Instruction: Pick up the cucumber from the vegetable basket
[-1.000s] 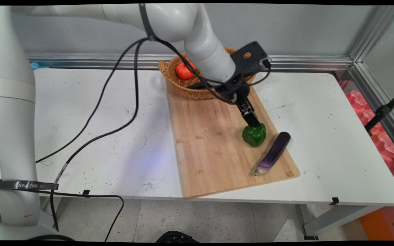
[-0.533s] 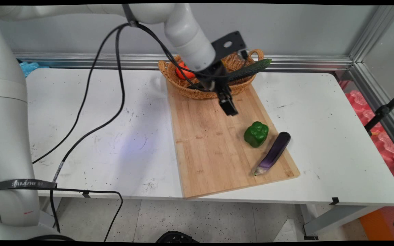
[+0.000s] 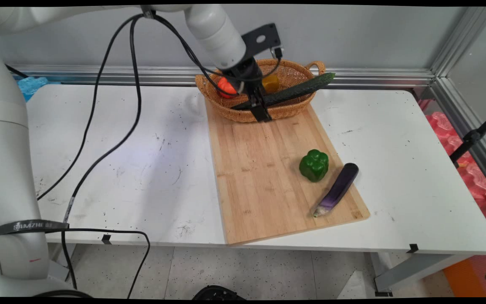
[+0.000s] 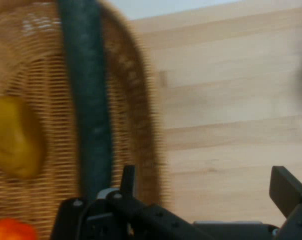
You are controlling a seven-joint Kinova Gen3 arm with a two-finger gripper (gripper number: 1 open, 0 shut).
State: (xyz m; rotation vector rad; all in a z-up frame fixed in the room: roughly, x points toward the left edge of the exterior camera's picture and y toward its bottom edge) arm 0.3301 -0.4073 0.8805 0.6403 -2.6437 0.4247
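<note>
Right under your gripper (image 3: 263, 115) sits the near rim of the wicker basket (image 3: 226, 109), with the cucumber (image 3: 298, 89) lying across it just beside the tool. Its fingers (image 4: 288, 187) are spread and hold nothing. The green pepper (image 3: 314, 165) and eggplant (image 3: 338, 189) lie well apart from it on the cutting board (image 3: 260, 185). The arm reaches in from above, tilted down.

- Black strap (image 3: 30, 226) round arm base, lower left, main view: white lettering, approx. "SAMZHE" + further chars, not legible.
- No other legible txt, nos. or signs in either view.
</note>
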